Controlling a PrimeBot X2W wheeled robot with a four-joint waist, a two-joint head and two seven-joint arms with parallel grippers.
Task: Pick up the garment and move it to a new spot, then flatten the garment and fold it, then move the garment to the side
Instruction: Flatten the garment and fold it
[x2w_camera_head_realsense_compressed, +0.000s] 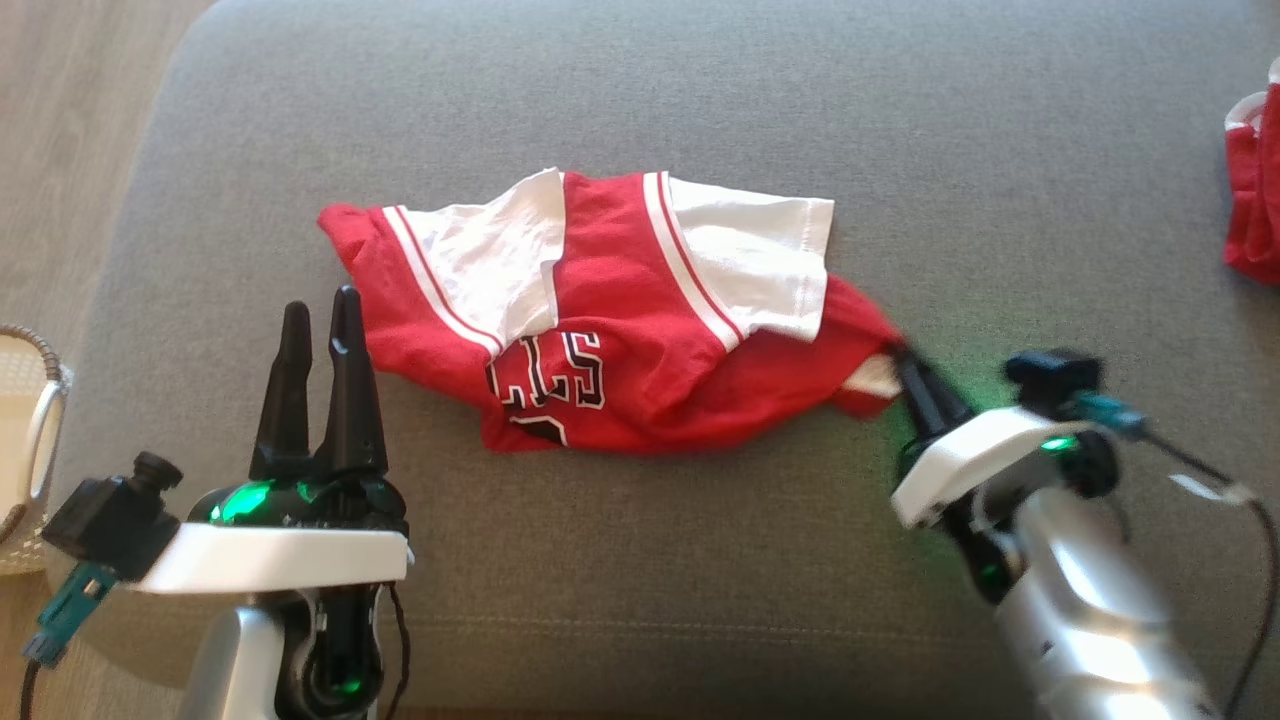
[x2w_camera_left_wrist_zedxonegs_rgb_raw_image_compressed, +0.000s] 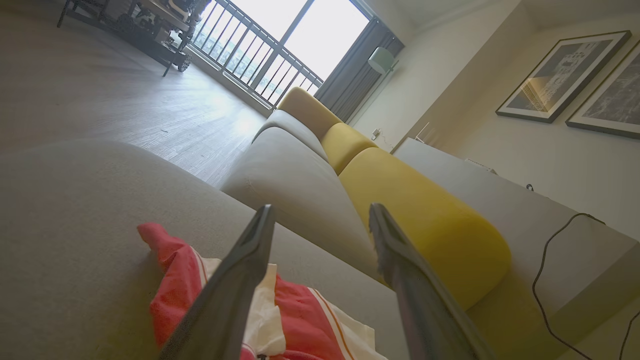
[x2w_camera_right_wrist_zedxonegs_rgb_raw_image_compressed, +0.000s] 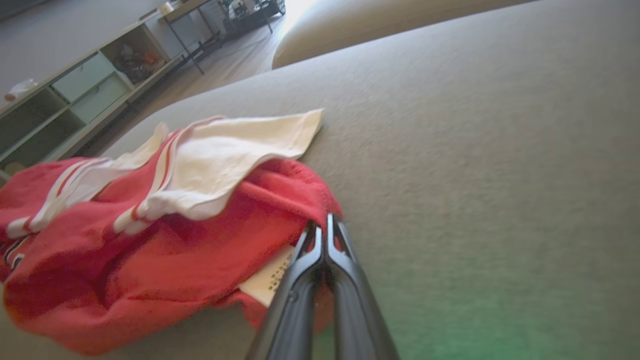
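A red and white jersey, the garment (x2w_camera_head_realsense_compressed: 620, 330), lies crumpled on the grey sofa cushion (x2w_camera_head_realsense_compressed: 640, 120), with black lettering showing near its front edge. My right gripper (x2w_camera_head_realsense_compressed: 902, 362) is at the garment's right corner, and in the right wrist view its fingers (x2w_camera_right_wrist_zedxonegs_rgb_raw_image_compressed: 324, 222) are pressed together on the red hem of the garment (x2w_camera_right_wrist_zedxonegs_rgb_raw_image_compressed: 150, 240). My left gripper (x2w_camera_head_realsense_compressed: 322, 303) stands just left of the garment with its fingers pointing away from me. The left wrist view shows that gripper (x2w_camera_left_wrist_zedxonegs_rgb_raw_image_compressed: 321, 207) open and empty above the garment's (x2w_camera_left_wrist_zedxonegs_rgb_raw_image_compressed: 170, 280) left end.
Another red cloth (x2w_camera_head_realsense_compressed: 1255, 190) lies at the cushion's right edge. A white basket (x2w_camera_head_realsense_compressed: 25, 440) stands on the wood floor to the left. Yellow back cushions (x2w_camera_left_wrist_zedxonegs_rgb_raw_image_compressed: 425, 220) line the sofa's far side, and a low shelf unit (x2w_camera_right_wrist_zedxonegs_rgb_raw_image_compressed: 75, 95) stands beyond the cushion.
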